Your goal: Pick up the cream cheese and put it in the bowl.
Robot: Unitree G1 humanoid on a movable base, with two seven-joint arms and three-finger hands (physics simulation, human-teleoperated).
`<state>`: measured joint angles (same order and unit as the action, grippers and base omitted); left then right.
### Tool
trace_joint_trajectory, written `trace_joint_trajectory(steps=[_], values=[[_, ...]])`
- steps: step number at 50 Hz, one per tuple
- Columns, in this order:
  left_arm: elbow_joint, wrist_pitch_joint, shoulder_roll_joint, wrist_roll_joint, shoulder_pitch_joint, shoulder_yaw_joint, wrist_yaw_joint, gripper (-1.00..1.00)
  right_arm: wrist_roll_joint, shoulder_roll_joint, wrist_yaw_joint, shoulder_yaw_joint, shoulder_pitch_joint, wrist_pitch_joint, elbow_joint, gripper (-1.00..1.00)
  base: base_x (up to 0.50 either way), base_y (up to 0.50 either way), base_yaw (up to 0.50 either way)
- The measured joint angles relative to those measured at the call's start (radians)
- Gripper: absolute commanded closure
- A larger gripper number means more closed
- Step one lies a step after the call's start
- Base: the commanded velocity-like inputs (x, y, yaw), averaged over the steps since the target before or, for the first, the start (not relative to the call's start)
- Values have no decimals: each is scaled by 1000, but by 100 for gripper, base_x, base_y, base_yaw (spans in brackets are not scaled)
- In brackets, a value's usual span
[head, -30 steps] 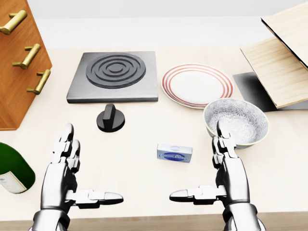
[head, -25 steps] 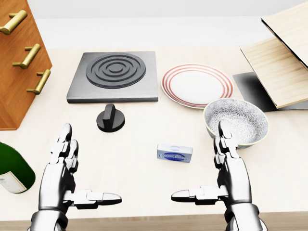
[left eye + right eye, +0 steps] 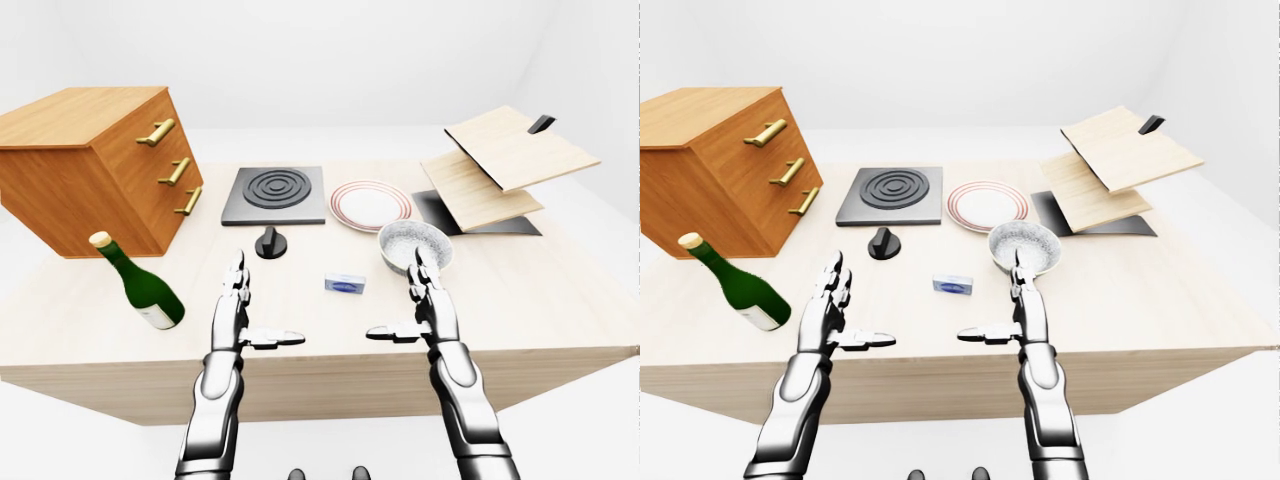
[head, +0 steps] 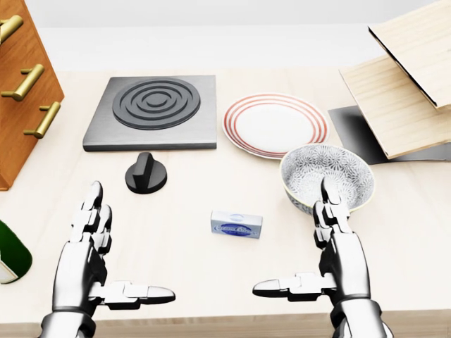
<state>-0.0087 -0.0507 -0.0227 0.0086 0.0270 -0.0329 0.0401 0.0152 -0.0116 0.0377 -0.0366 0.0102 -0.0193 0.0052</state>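
Change since earlier: whole head view shifted left, so camera moved; hob, plate, bowl and box all slid the same way together, keeping their spacing. Both hands stayed spread, low in the view.
Left hand: silver three-finger left hand [image 4: 95, 264] released, two fingers pointing up the view, thumb stretched rightward; hovering over bare tabletop, holding nothing, well apart from the box.
Right hand: silver three-finger right hand [image 4: 328, 264] likewise released, thumb stretched leftward, fingertips [image 4: 330, 191] overlapping the bowl's lower rim in the head view; contact impossible to tell.
Cream cheese: small white and blue cream cheese box [image 4: 237, 224] lying flat on the pale wooden tabletop [image 4: 183, 246], between the two hands and above their thumbs in the head view, apart from both.
Bowl: grey patterned ceramic bowl [image 4: 326, 177] upright, right of and slightly above the box, near but not touching; nothing inside.
Plate: white round plate with red rings [image 4: 275, 124] just above the bowl, left of its centre.
Hob: dark grey square hob with concentric rings [image 4: 152, 111] left of the plate.
Knob: black round knob [image 4: 146, 173] below the hob, up-left of the box.
Bottle: green glass wine bottle [image 3: 140, 282] standing upright at the left, near the brown wooden drawer cabinet with brass handles [image 3: 95, 165].
Boards: light wooden boards [image 3: 505, 165] at top right, propped over a dark flat sheet [image 3: 470, 215].
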Motion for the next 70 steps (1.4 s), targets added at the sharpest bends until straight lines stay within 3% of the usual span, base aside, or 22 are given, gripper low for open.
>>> trace_joint_trajectory(steps=[25,36,53,64,70], values=[[-3,-7,6,6,6,4,5,-100,18,-7,6,-6,-2,-8,15,-100,0,-50,0],[-7,-9,12,7,9,7,7,-100,-5,-12,-4,1,-2,-15,21,-100,0,0,0],[-10,-11,7,12,3,8,9,-100,-10,-7,7,6,-9,-20,25,-100,41,0,0],[17,-37,-25,16,-50,-37,15,-100,-12,-5,9,8,-6,-23,34,-100,0,0,0],[41,-37,-42,17,-77,-59,24,-100,-12,-5,11,10,-5,-26,38,-100,0,0,0]])
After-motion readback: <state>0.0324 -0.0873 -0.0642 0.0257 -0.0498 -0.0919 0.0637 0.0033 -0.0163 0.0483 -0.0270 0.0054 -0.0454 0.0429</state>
